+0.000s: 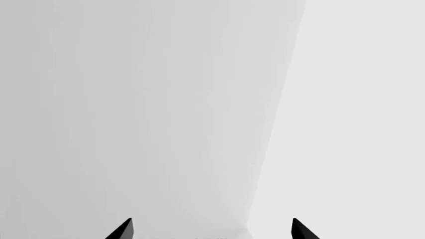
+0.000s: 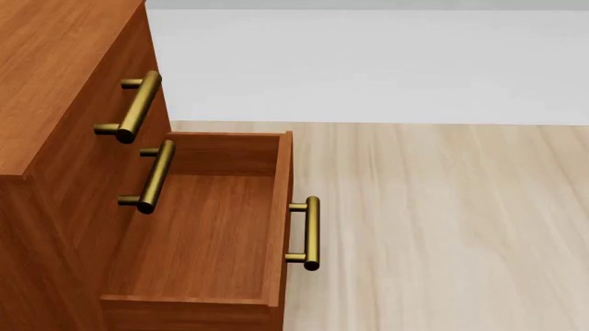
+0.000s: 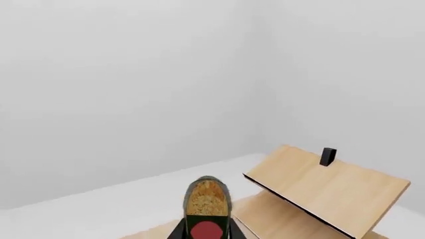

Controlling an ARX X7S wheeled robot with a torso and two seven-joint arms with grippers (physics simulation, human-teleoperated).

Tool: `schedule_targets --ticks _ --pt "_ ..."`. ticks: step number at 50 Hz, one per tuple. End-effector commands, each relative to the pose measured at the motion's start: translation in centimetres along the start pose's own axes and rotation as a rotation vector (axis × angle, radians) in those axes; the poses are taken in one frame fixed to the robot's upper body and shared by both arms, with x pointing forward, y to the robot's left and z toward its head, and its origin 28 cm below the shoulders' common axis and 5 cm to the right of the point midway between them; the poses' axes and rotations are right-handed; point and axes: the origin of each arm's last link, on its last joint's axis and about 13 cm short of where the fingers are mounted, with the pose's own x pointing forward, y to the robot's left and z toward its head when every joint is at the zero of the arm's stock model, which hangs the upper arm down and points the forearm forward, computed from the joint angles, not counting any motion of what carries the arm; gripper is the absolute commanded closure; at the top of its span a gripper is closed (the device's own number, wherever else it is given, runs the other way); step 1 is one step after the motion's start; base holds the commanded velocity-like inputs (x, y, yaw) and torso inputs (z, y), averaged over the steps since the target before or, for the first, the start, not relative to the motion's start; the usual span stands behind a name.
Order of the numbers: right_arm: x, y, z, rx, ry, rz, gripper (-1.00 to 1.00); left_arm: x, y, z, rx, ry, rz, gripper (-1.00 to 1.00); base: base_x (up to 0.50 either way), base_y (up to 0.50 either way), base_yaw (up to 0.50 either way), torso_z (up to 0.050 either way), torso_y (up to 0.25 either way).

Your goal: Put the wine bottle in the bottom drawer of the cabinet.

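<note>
Wine bottle (image 3: pixel 206 209) sits clamped between the right gripper (image 3: pixel 206 230) jaws, cork end toward the wrist camera, pale tilted boards (image 3: pixel 329 191) beyond. The left gripper (image 1: pixel 211 229) is spread wide, holding nothing, facing a blank wall. Bottom drawer (image 2: pixel 207 234) of the cabinet (image 2: pixel 55 103) already stands pulled out and bare; carrying the bottle over and lowering it inside is left, I judge.

The bottom drawer (image 2: pixel 198 234) stands pulled out and bare inside, with open floor (image 2: pixel 442 227) beside it.

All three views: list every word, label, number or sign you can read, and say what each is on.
None can be read.
The wine bottle shows only its cork top and a plain red spot; its label is out of view.
The cabinet and pale boards carry no text.
</note>
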Motion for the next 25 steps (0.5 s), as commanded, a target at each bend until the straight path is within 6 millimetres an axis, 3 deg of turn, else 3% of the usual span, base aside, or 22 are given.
schedule_targets --ticks 1,21,25 --pt "0.5 0.5 1.8 0.119 -0.067 0.051 1.0 0.0 0.0 0.0 0.006 0.004 -0.001 -1.0 0.0 0.0 0.0 0.0 0.0" --pt "1.3 1.2 3.7 0.448 -0.015 0.227 1.0 -0.1 0.0 0.1 0.005 0.007 -0.005 -1.0 0.0 0.0 0.0 0.0 0.001" --pt "1.6 1.4 4.1 0.439 -0.021 0.235 1.0 -0.1 0.0 0.1 0.004 0.008 -0.006 -1.0 0.0 0.0 0.0 0.0 0.0"
